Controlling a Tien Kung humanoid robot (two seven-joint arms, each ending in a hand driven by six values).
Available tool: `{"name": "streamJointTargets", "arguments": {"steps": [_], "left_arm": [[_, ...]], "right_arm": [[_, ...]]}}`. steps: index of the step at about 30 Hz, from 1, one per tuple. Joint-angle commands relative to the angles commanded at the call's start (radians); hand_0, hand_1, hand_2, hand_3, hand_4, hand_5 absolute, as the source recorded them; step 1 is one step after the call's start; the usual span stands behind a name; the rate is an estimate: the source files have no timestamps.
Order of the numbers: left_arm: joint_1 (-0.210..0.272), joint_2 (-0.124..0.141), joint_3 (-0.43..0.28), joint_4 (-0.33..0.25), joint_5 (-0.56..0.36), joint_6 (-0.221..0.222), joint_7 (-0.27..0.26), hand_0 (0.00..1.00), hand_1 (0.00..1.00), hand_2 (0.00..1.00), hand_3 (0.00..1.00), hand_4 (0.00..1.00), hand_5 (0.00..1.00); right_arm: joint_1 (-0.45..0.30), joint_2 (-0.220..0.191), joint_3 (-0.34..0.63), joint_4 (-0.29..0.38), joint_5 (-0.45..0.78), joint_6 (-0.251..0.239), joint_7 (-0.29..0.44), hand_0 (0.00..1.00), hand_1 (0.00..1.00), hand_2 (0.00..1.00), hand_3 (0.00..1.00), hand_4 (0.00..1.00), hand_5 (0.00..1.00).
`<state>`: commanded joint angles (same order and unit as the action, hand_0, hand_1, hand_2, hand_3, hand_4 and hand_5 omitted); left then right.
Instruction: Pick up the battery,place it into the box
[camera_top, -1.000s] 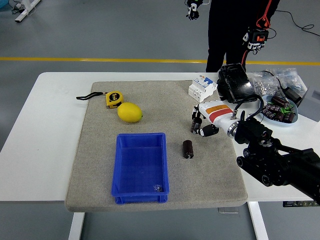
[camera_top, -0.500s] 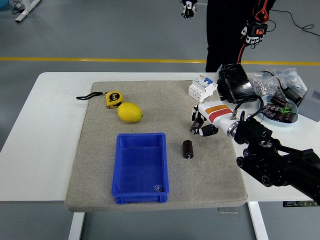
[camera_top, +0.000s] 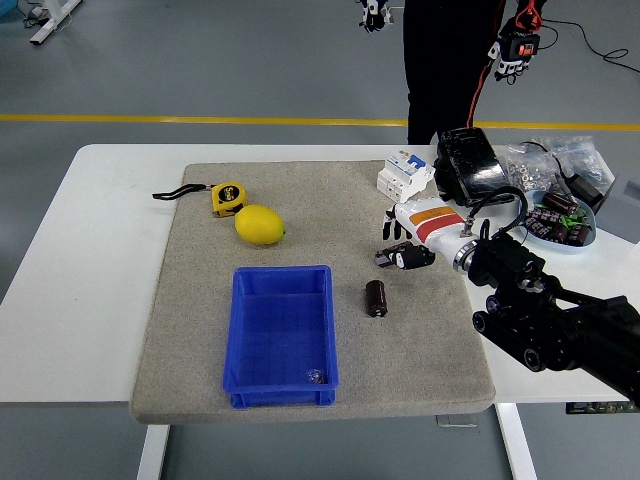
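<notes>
— Grey felt mat (camera_top: 200, 330) covers most of the white table (camera_top: 90, 260); where's the battery (camera_top: 376, 298)?

— Lying on the mat, just right of the blue box (camera_top: 281, 335) (handy for a short carry).

— And the right hand (camera_top: 404, 250)?

— Above the battery, apart from it, fingers loosely curled, holding nothing. Compared with a second ago, they've swung from pointing down to more level. Battery hasn't moved.

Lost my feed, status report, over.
Right hand loosely curled, above battery, holding nothing. Battery lying on mat, right of blue box. Nothing between them.
</notes>
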<state>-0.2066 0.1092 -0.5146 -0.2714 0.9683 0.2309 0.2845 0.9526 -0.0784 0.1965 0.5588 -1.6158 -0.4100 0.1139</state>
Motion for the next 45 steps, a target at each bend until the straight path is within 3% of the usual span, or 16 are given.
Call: {"name": "streamJointTargets", "arguments": {"steps": [10, 11, 16, 17, 21, 26, 38, 41, 45], "left_arm": [[0.000, -0.001, 0.002, 0.001, -0.003, 0.001, -0.001, 0.559, 0.573, 0.620, 0.580, 0.629, 0.591], [0.000, -0.001, 0.003, 0.001, -0.004, 0.001, -0.002, 0.561, 0.573, 0.619, 0.581, 0.628, 0.591], [0.006, 0.000, 0.000, 0.003, -0.002, 0.003, -0.002, 0.561, 0.573, 0.619, 0.581, 0.628, 0.591], [0.008, 0.001, -0.003, 0.003, 0.000, 0.003, -0.002, 0.561, 0.572, 0.619, 0.580, 0.628, 0.591], [0.015, 0.002, -0.011, 0.006, 0.011, 0.002, 0.001, 0.561, 0.572, 0.619, 0.580, 0.628, 0.591], [0.018, 0.003, -0.019, 0.007, 0.024, 0.000, 0.005, 0.560, 0.571, 0.619, 0.581, 0.628, 0.591], [0.021, 0.001, -0.011, 0.007, 0.006, 0.006, 0.000, 0.561, 0.570, 0.620, 0.580, 0.628, 0.591], [0.012, 0.000, -0.049, 0.004, 0.069, -0.011, 0.017, 0.563, 0.578, 0.622, 0.581, 0.628, 0.591], [0.010, -0.002, -0.052, 0.003, 0.074, -0.011, 0.019, 0.563, 0.578, 0.622, 0.581, 0.628, 0.591]], "right_arm": [[0.001, -0.006, 0.009, 0.004, -0.006, 0.010, -0.004, 0.289, 0.368, 0.440, 0.474, 0.706, 0.174], [0.001, -0.009, 0.014, 0.008, -0.011, 0.017, -0.006, 0.367, 0.422, 0.481, 0.517, 0.730, 0.154], [0.001, -0.041, 0.063, 0.056, -0.085, 0.082, -0.033, 0.367, 0.422, 0.481, 0.517, 0.730, 0.154], [0.000, -0.048, 0.074, 0.069, -0.100, 0.091, -0.037, 0.431, 0.503, 0.567, 0.588, 0.819, 0.209], [-0.007, -0.074, 0.105, 0.120, -0.149, 0.111, -0.052, 0.431, 0.503, 0.567, 0.588, 0.819, 0.209], [-0.020, -0.085, 0.108, 0.144, -0.162, 0.120, -0.060, 0.435, 0.511, 0.587, 0.606, 0.843, 0.232], [-0.058, -0.074, 0.074, 0.131, -0.128, 0.123, -0.059, 0.426, 0.501, 0.585, 0.608, 0.827, 0.210], [-0.051, -0.080, 0.066, 0.147, -0.130, 0.123, -0.060, 0.423, 0.503, 0.590, 0.611, 0.848, 0.228], [-0.052, -0.077, 0.054, 0.149, -0.119, 0.128, -0.063, 0.423, 0.503, 0.590, 0.611, 0.848, 0.228]]}}
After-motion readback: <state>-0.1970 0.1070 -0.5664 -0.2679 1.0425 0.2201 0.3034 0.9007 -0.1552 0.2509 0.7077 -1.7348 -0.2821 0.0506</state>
